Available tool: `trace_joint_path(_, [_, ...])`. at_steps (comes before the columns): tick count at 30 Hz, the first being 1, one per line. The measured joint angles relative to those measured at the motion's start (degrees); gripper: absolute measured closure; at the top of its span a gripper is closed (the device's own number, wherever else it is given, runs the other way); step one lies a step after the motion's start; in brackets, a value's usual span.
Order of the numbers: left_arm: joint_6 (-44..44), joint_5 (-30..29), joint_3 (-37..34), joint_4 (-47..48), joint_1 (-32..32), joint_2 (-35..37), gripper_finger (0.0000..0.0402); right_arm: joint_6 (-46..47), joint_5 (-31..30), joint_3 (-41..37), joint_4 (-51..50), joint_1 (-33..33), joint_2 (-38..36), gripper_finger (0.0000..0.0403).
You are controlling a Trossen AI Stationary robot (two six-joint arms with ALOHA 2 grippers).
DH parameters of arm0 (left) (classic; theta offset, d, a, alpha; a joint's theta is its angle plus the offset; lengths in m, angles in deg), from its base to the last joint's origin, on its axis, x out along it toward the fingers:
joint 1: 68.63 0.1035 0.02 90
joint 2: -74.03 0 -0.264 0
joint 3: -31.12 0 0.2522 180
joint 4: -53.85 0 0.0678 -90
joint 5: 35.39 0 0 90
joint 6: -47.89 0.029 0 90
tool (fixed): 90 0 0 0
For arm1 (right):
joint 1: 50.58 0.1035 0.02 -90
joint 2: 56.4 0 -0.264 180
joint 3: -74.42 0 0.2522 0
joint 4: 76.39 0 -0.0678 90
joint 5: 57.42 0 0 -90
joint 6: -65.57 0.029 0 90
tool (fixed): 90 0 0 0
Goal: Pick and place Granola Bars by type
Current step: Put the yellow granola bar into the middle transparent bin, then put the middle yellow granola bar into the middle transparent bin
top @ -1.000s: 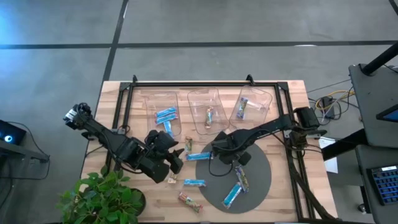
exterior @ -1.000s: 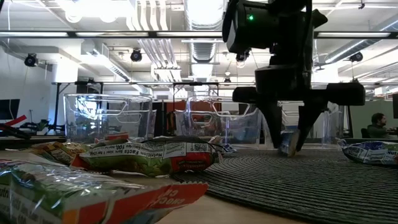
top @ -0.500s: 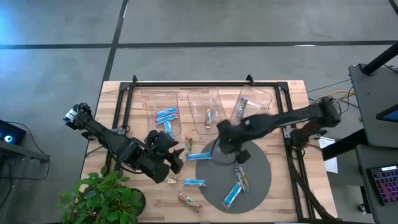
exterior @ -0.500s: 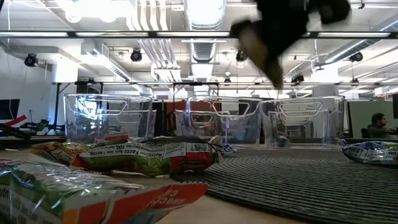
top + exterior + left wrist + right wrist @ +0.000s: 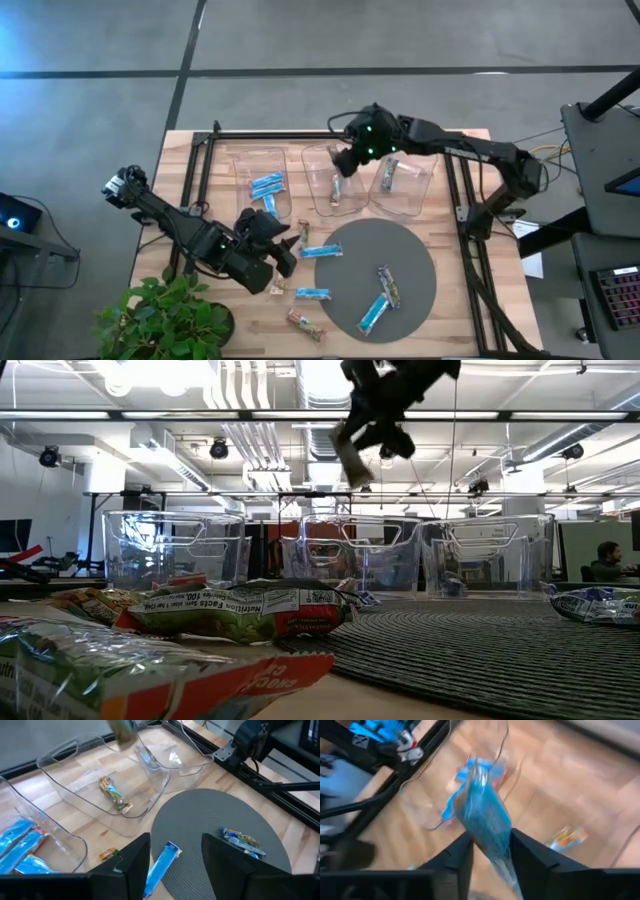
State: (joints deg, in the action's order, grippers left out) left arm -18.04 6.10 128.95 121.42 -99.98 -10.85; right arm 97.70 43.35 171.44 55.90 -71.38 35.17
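My right gripper (image 5: pixel 349 155) hangs high above the far part of the middle clear bin (image 5: pixel 322 205), shut on a wrapped granola bar (image 5: pixel 482 820) that looks blue and silvery in the right wrist view. My left gripper (image 5: pixel 175 865) is open and hovers over a blue bar (image 5: pixel 161 864) that lies flat at the grey mat's (image 5: pixel 412 250) left edge. Blue bars (image 5: pixel 266 186) lie in the left bin, one tan bar (image 5: pixel 337 187) in the middle bin and one bar (image 5: pixel 389 175) in the right bin. Two bars (image 5: pixel 381 298) lie on the mat. My right gripper pinches the granola bar's one end (image 5: pixel 496 851) between its two fingers (image 5: pixel 457 857); the rest of the bar sticks out past the fingertips. The fingers point down, and the bar (image 5: pixel 350 453) hangs tilted below them, lifted clear high above the bins.
More bars lie on the wood near the mat: a blue one (image 5: pixel 312 293), a red-brown one (image 5: pixel 305 323) and a small tan one (image 5: pixel 303 232). A potted plant (image 5: pixel 165 315) stands at the table's near left corner. A black frame (image 5: pixel 330 133) runs along the far edge.
My right gripper has risen from the grey mat with a bar between its fingers. It has swung toward the far edge and somewhat left, from low over the mat to high above the middle bin. The left arm has kept still.
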Motion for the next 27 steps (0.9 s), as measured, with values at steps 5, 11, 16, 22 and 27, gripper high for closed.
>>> trace_joint_path(5, [-0.8,1.1,0.0,-0.3,-0.1,0.0,0.0241,1.4,4.2,0.0,0.0,-0.8,0.8,0.0222])
trace_joint_path(11, [-1.3,1.2,0.0,-0.3,-0.3,0.0,0.0241,-3.8,2.4,0.1,0.0,-0.5,-2.3,0.0166])
trace_joint_path(16, [-3.2,3.7,-1.1,-0.1,-0.2,0.0,0.0241,-24.2,-11.7,0.6,-4.3,5.6,-8.7,0.0150])
trace_joint_path(22, [-21.2,19.3,-8.4,3.7,3.3,-0.3,0.0241,-23.5,-27.4,0.5,-18.5,11.9,-12.5,0.0155])
trace_joint_path(27, [-27.4,34.7,-17.9,-3.2,5.3,-1.3,0.0241,-15.0,-27.4,-0.4,-27.5,12.8,-12.8,0.0158])
